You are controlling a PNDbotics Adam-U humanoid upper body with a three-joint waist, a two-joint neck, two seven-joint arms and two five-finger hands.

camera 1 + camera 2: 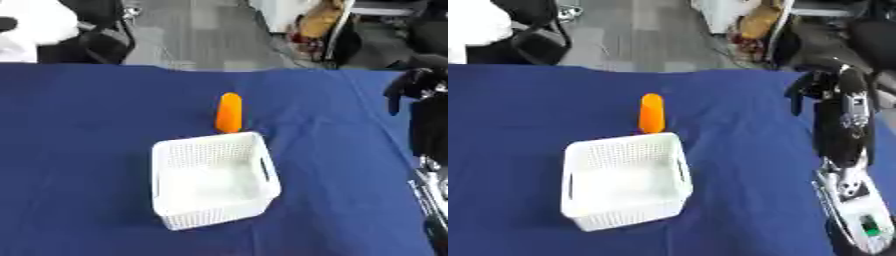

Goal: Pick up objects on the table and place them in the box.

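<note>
- right robot hand [820, 87] hangs at the upper right of the frame, above the blue desk [745, 150], fingers drooping in a relaxed curl and holding nothing; it is well apart from the task's thing. no left robot hand shows in either view.
- orange object [651, 113], a smooth, rounded, elongated shape, lies at frame centre just beyond the far rim of the white basket [623, 182], close to it; whether they touch i cannot tell.
- basket sits lower centre and looks empty.
- judging by its look, the orange object is probably light and rigid, with a slick skin that could roll or slip.
- best hold seems across its middle, fingers on one long side and thumb on the other.
</note>
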